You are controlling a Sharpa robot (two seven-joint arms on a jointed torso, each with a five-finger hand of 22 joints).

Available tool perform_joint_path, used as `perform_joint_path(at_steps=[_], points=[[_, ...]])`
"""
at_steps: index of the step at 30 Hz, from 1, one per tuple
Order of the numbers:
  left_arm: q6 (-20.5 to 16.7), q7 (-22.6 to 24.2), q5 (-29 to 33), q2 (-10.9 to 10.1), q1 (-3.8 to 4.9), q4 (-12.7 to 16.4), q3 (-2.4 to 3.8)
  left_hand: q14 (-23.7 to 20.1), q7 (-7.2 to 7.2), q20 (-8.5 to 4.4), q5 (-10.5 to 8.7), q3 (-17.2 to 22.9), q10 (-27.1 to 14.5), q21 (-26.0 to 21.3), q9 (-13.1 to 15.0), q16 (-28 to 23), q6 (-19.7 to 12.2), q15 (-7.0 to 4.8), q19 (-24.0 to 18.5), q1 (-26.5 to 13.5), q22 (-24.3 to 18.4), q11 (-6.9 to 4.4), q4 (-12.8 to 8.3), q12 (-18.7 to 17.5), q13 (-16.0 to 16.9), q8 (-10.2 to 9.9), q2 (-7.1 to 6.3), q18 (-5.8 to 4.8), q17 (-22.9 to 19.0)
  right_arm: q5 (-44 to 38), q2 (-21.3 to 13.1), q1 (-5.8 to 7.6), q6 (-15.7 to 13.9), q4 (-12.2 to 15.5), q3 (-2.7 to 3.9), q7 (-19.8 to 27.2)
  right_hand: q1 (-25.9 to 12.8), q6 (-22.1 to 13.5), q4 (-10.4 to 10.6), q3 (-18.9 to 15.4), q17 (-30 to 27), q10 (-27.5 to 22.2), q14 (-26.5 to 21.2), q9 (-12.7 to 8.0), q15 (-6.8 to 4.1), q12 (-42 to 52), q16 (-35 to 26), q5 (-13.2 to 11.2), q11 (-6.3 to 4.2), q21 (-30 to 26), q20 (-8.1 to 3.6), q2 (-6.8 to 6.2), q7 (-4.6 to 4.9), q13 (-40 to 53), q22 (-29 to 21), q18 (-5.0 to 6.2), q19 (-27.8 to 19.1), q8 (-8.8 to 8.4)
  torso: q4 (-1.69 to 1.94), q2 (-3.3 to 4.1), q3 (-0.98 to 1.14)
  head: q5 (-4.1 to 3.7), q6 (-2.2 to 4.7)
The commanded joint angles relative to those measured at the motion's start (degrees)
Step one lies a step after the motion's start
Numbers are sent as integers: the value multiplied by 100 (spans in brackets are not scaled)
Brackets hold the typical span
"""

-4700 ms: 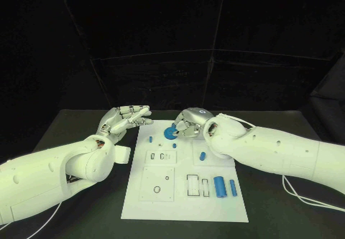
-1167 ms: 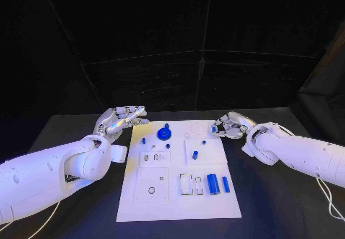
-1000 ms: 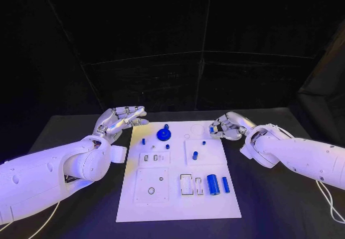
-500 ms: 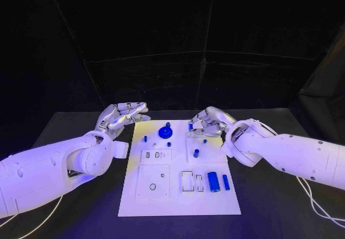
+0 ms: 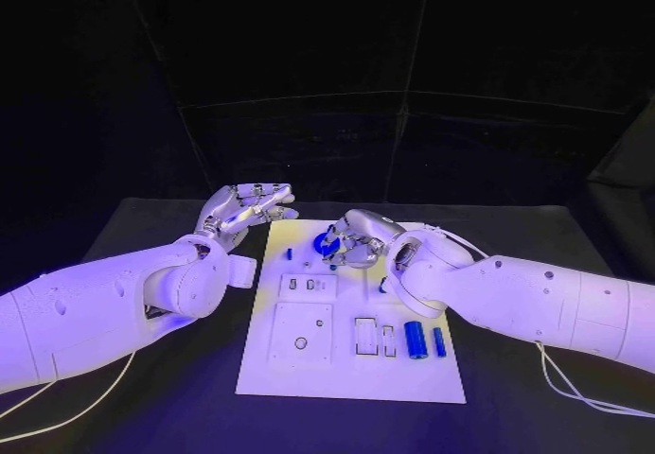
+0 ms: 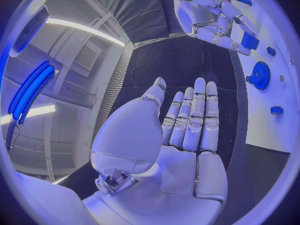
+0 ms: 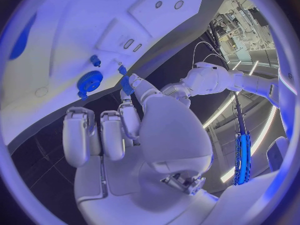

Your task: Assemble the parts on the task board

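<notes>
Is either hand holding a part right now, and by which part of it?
The right hand pinches a small blue part between thumb and finger, over the task board near the blue gear; where on the piece cannot be told. The left hand holds nothing.

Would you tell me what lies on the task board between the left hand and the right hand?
In the head view, a small blue peg stands on the task board between the left hand and the right hand.
</notes>
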Motion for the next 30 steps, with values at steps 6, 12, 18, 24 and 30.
perform_joint_path(at_steps=[6,12,18,24,30], points=[[24,23,68,16,11,3,6,24,-2,1,20,-8,30,-19,-5,-37,49,9,47,-14,-9,-10,-37,-37,-3,-21,58,40,8,-877,230,-111,218,-103,-36,-182,-20,110,71,105,495,14,393,70,-4,23,29,20,30,22,-6,-56,-70,34,498,-81,13,28,3,-2,6,75,-29],[25,23,74,27,12,-5,6,24,-2,1,20,-8,30,-19,-5,-37,49,9,47,-14,-9,-10,-37,-37,-3,-21,58,40,8,-1020,302,-145,318,-133,-139,-261,-32,108,69,106,491,13,392,69,-4,22,27,18,32,21,-5,-70,-68,34,494,-80,11,23,-2,-5,5,117,-45],[36,22,75,39,11,-13,6,24,-2,1,20,-8,30,-19,-5,-37,49,9,47,-14,-9,-10,-37,-37,-3,-21,58,40,8,-1066,324,-161,421,-152,-204,-317,-47,110,70,106,479,6,390,68,-4,8,21,13,33,20,-5,-82,-67,23,493,-80,10,21,-3,3,13,147,-63],[47,20,75,47,11,-19,6,21,-4,1,20,-7,36,-21,-5,-45,52,9,51,-11,-12,-12,-45,-39,-2,-24,61,40,9,-1083,294,-173,542,-169,-221,-391,-71,110,75,108,467,-3,387,67,-2,-6,14,1,34,19,-4,-96,-65,13,491,-79,9,15,-1,1,5,168,-77],[46,19,75,48,11,-22,6,21,-4,1,20,-7,36,-21,-5,-45,52,9,51,-11,-12,-12,-45,-39,-2,-24,61,40,9,-1087,282,-176,600,-171,-226,-434,-93,103,81,111,467,-8,387,64,-1,-13,13,-13,36,18,-3,-107,-62,8,491,-79,8,7,-3,4,10,184,-91]])
